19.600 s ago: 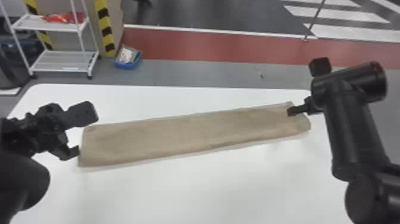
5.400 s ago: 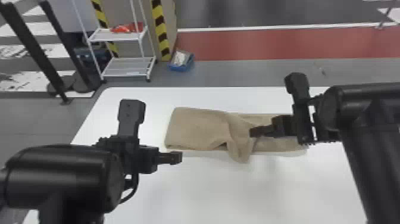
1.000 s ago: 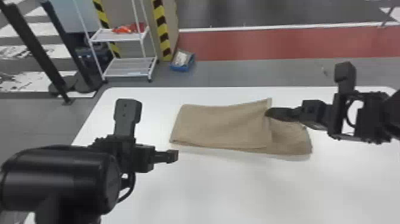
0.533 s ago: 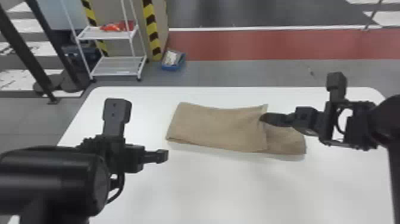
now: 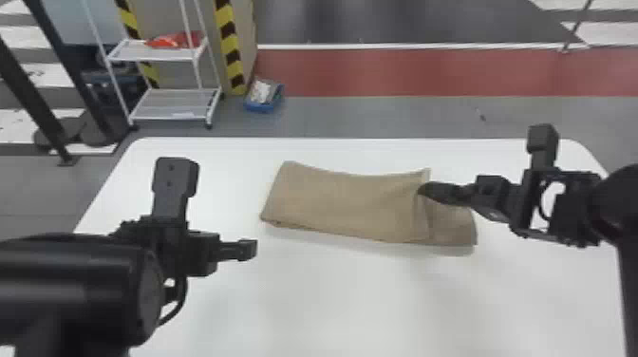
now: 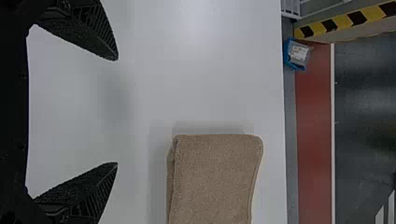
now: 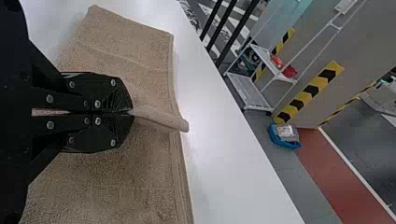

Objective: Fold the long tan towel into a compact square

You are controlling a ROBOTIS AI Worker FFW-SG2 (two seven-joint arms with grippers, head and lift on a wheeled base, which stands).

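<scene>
Partly, the towel [image 5: 351, 204] lies pinched in the right pincer [image 5: 422, 189]

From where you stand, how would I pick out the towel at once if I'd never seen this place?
Find the big white table, then look around the middle of its far half. The towel lies there, folded over itself, its lower layer sticking out at the right. It is tan cloth, unlike its black neighbours: the left gripper, and the right gripper pinching it.
</scene>
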